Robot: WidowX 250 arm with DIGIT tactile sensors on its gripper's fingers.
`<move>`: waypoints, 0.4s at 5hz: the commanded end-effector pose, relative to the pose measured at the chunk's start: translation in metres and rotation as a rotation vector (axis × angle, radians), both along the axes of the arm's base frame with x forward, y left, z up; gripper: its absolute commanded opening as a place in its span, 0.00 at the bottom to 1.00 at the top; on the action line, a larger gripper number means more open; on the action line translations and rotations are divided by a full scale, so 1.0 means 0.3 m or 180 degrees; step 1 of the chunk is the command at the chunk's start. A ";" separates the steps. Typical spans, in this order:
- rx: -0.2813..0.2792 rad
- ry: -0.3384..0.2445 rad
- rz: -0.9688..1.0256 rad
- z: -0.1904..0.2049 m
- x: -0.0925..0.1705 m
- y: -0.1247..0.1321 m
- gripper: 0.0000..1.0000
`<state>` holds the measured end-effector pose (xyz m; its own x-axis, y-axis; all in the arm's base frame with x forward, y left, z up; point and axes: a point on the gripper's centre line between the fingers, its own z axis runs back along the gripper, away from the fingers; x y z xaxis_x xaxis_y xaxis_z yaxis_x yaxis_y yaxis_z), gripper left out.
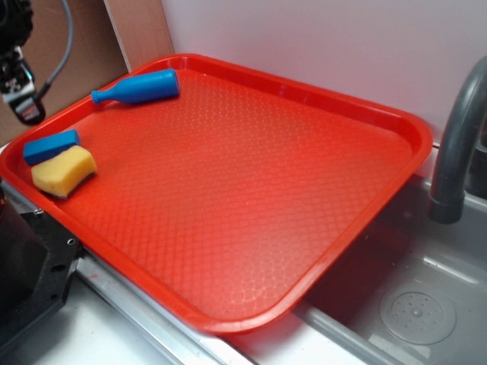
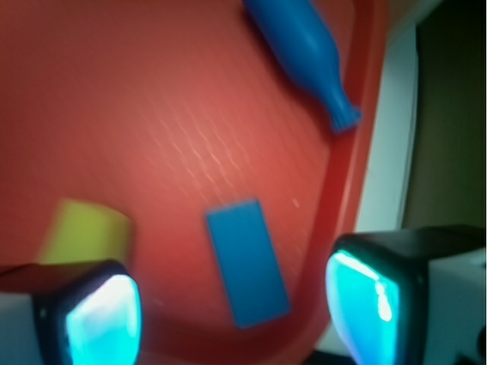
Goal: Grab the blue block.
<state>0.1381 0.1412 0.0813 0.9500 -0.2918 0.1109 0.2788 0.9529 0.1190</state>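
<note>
The blue block (image 1: 50, 146) is a small flat bar lying on the red tray (image 1: 251, 182) near its left corner, close to the yellow sponge (image 1: 65, 170). In the wrist view the block (image 2: 247, 262) lies below and between my two fingers, nearer the right one. My gripper (image 2: 232, 312) is open and empty, held above the tray. In the exterior view the gripper (image 1: 23, 91) shows only in part at the upper left, above and left of the block. The sponge (image 2: 84, 232) sits left of the block in the wrist view.
A longer blue bottle-shaped toy (image 1: 137, 87) lies at the tray's far left edge, also in the wrist view (image 2: 304, 53). A grey tap (image 1: 456, 144) and a sink (image 1: 411, 296) stand at the right. The tray rim (image 2: 335, 190) runs beside the block.
</note>
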 end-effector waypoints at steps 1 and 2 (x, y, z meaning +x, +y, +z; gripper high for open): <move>0.0222 0.0257 -0.0068 -0.119 0.041 0.025 1.00; 0.0276 0.0405 -0.0172 -0.184 0.052 -0.009 1.00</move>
